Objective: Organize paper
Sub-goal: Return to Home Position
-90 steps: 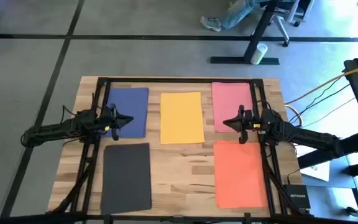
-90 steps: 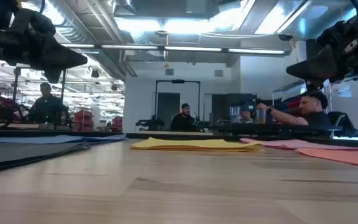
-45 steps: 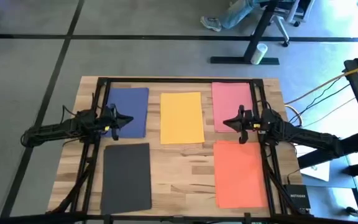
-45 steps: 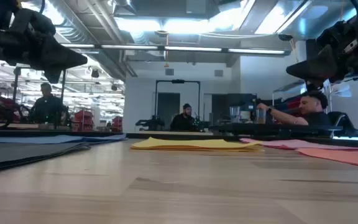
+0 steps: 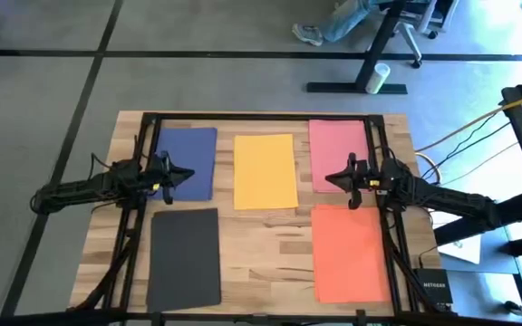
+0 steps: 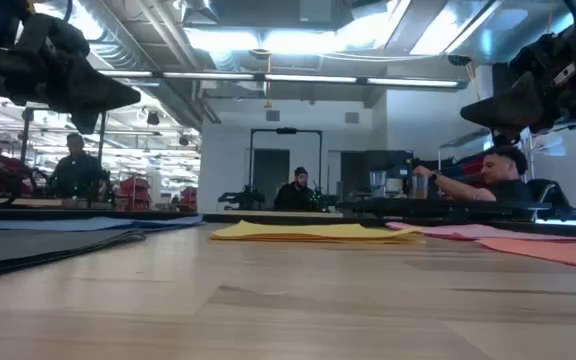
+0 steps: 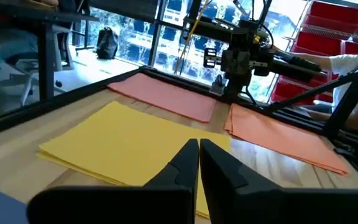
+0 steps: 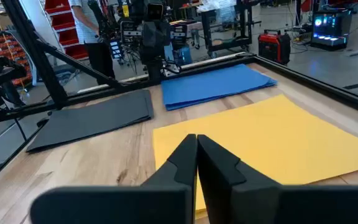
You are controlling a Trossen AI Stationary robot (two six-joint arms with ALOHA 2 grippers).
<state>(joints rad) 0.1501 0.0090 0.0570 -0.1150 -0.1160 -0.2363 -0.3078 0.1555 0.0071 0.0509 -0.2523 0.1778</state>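
A grey floor (image 5: 53, 81) with dark lines surrounds a pale wooden tabletop (image 5: 270, 237), which carries a black frame (image 5: 261, 116). In the low view the room behind is a bright workshop with a seated person (image 6: 295, 190) at its far middle.

The paper lies in five separate patches, all flat on the wood. Along the far side lie the blue paper (image 5: 188, 149) on the left, the yellow paper (image 5: 265, 172) in the middle and the pink paper (image 5: 338, 149) on the right. On the near side, the dark grey paper (image 5: 186, 258) lies at the left and the orange paper (image 5: 350, 254) at the right. None of the patches touches another.

The left tool (image 5: 190, 176) hangs in the air above the near right part of the blue paper and points right toward the yellow paper. Its two fingers are pressed together with nothing between them, as the left wrist view shows. The right tool (image 5: 327, 178) hangs above the near left corner of the pink paper and points left toward the yellow paper, its fingers likewise together and empty. The yellow paper sits between the two tips, apart from both. In the low view both arms sit high, well clear of the wood. The dark grey and orange papers lie nearer than either tool.
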